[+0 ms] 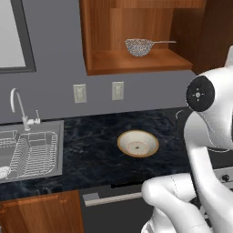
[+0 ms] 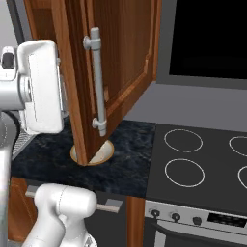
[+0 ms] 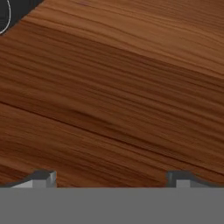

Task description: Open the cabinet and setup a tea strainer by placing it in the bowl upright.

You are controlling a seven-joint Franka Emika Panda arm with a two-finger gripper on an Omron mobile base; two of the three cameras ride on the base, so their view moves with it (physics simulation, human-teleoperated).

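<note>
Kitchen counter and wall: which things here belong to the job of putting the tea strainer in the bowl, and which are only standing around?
For the job:
- cabinet, door already open
- tea strainer on its shelf
- bowl on the counter
- gripper, open, empty

Only around:
- sink with dish rack
- faucet
- stove
- wall outlets

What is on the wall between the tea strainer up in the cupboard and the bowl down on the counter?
In the left base view, two pale wall outlets sit on the grey wall between the tea strainer above and the bowl below.
</note>
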